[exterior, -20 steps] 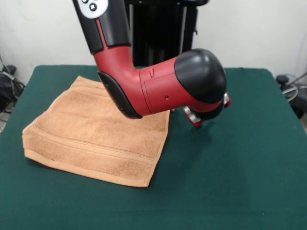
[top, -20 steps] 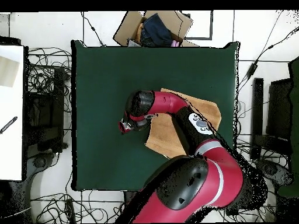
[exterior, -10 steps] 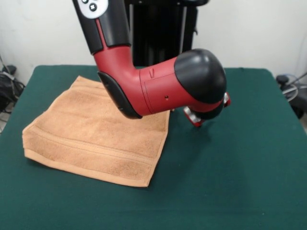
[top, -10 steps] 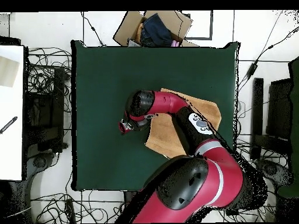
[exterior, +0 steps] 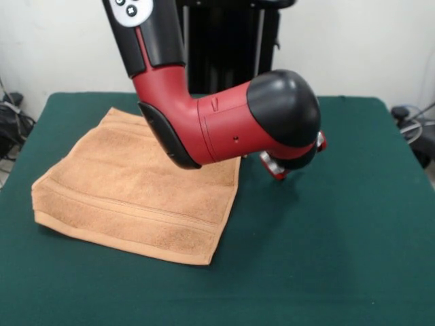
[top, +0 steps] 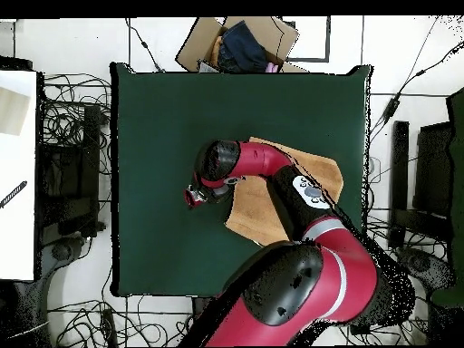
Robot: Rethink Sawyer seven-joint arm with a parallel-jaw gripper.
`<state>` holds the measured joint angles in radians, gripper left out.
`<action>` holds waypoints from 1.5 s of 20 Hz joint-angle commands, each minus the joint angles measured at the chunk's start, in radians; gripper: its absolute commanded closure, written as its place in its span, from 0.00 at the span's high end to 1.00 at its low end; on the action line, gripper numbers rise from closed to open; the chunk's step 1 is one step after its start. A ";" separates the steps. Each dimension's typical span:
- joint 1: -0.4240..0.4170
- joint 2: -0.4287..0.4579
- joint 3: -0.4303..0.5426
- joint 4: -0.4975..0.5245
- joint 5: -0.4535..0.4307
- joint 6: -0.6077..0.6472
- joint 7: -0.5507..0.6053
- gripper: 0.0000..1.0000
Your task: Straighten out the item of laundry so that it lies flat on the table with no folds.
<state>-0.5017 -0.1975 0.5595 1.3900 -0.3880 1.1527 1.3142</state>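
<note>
1. Towel (exterior: 132, 193) spread on the table (exterior: 340, 251), on the left half in the front view, right of centre in the overhead view (top: 258, 204).
2. Orange-tan terry, roughly square, set at a slant to the table edges; a woven band runs along the near hem.
3. Near hem looks thick and doubled, as of more than one layer; far part hidden under the arm (exterior: 204, 115).
4. Arm, red and black, bent low across the towel's far right corner, elbow bulging toward the camera.
5. Gripper (exterior: 282, 166) just past the towel's right edge, over bare green felt, low to the surface; seen also in the overhead view (top: 195, 195), beside the towel's edge.
6. Cannot tell how wide the gripper stands: mostly hidden behind the black joint, only a red and silver part showing.
7. Nothing seen held.
8. Cardboard box (top: 240, 41) with dark contents off the table's top edge in the overhead view; cables (top: 68, 118) strewn on the floor around.
</note>
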 commanded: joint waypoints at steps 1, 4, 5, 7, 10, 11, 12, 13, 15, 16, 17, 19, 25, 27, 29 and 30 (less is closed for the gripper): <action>-0.015 0.055 0.017 -0.058 -0.085 0.012 -0.226 1.00; -0.032 0.056 0.018 -0.058 -0.085 0.019 -0.246 1.00; -0.036 0.058 0.018 -0.064 -0.086 0.025 -0.255 1.00; -0.043 0.063 0.019 -0.074 -0.086 0.038 -0.270 1.00; -0.054 0.072 0.021 -0.083 -0.088 0.045 -0.292 1.00; -0.058 0.074 0.022 -0.084 -0.089 0.044 -0.294 1.00; -0.061 0.076 0.023 -0.086 -0.091 0.046 -0.299 1.00; -0.062 0.077 0.025 -0.088 -0.092 0.049 -0.300 1.00; -0.065 0.077 0.027 -0.087 -0.095 0.050 -0.300 1.00; -0.066 0.077 0.030 -0.087 -0.096 0.051 -0.304 1.00; -0.067 0.077 0.032 -0.086 -0.099 0.051 -0.311 1.00; -0.070 0.079 0.037 -0.088 -0.106 0.054 -0.338 1.00; -0.070 0.087 0.049 -0.092 -0.121 0.066 -0.420 1.00; -0.065 0.086 0.045 -0.096 -0.114 0.068 -0.417 1.00; -0.063 0.085 0.040 -0.098 -0.108 0.070 -0.420 1.00; -0.062 0.083 0.037 -0.096 -0.106 0.070 -0.420 1.00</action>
<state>-0.5633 -0.1638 0.5985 1.3818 -0.3884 1.2152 1.1044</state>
